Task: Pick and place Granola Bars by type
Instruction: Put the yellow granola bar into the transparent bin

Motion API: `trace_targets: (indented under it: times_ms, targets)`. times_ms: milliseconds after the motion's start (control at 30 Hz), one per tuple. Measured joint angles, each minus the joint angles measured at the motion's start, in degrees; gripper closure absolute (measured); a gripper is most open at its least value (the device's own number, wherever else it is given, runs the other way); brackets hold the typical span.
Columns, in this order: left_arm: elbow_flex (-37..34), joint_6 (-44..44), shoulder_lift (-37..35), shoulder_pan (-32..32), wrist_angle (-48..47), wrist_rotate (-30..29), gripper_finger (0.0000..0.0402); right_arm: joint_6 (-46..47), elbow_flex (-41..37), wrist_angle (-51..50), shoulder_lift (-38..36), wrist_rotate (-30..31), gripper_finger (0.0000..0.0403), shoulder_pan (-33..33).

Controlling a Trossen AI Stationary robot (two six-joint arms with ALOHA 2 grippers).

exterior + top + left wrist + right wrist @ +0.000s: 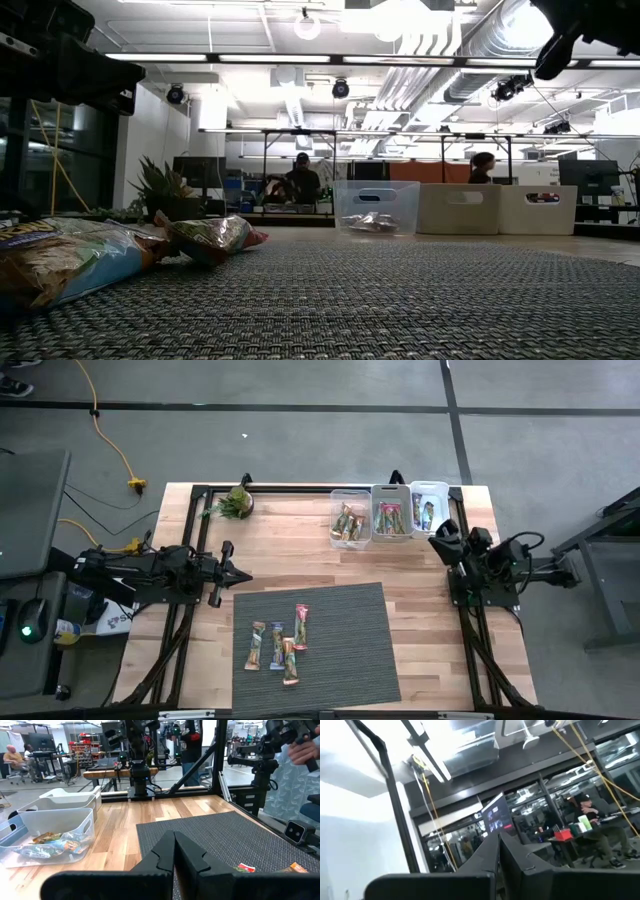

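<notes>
4 slim Granola Bars point(278, 647) in shiny orange, pink and green wrappers lie on the grey woven mat point(340, 620); more fill 3 plastic bins point(389, 512). Both end effectors, left point(243, 574) and right point(436, 538), are pressed together, empty.

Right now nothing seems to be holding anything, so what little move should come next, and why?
Probably the right hand should swing back down to rest at the table's right side, while the left stays still. Both hands are shut and empty, the right hand is raised beside the three bins that already hold bars, and the left one is already still.
</notes>
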Motion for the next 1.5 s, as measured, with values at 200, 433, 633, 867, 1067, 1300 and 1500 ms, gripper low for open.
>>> trace_targets:
  times_ms: [200,433,633,867,1067,1300,1500]
  targets:
    - [0.00,0.00,0.00,0.00,0.00,0.02,0.0401,-0.81,-1.13,-0.30,-0.04,-3.48,0.0402,0.00]
    - [0.00,0.00,0.00,-0.02,0.00,0.02,0.0401,-0.41,-1.25,-8.30,-0.04,-5.49,0.0403,0.00]
    - [0.00,0.00,0.00,0.00,0.00,0.02,0.0401,-0.83,-1.25,-14.45,-0.04,-7.43,0.0403,0.00]
    - [0.01,0.00,0.01,-0.01,0.00,0.01,0.0401,-0.82,-1.25,-23.39,-0.02,-9.12,0.0403,0.00]
    - [0.00,0.00,0.00,0.00,0.00,0.02,0.0401,-1.72,-1.25,-28.79,-0.02,-9.23,0.0403,0.00]
    - [0.00,0.00,0.00,-0.01,0.00,0.01,0.0401,-2.10,-1.25,-32.02,-0.02,-9.03,0.0403,0.00]
    - [0.00,0.00,0.01,0.00,0.00,0.00,0.0401,-4.36,-1.60,-31.07,-0.02,-7.08,0.0403,0.00]
